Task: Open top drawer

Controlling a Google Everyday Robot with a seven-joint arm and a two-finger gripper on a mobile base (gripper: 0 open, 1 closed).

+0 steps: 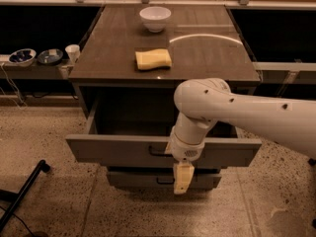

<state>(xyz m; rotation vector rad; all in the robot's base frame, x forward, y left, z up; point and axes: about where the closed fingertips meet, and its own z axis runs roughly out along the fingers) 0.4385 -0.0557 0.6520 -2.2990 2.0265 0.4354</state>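
Observation:
The top drawer [113,152] is the wide grey drawer right under the dark tabletop. It stands pulled out toward me, with its grey inside [133,125] showing in shadow. Its small black loop handle [157,152] is at the centre of the front, partly hidden by my wrist. My gripper [182,178] hangs pointing down in front of the drawer front, just right of and below the handle, and holds nothing that I can see. A narrower grey drawer [138,179] with its own black handle sits below, behind the gripper.
On the tabletop [207,58] lie a yellow sponge [153,59] and a white bowl [155,18]. A low shelf at the left holds two bowls [35,57] and a white cup [72,52]. A black pole [22,194] lies on the speckled floor at bottom left.

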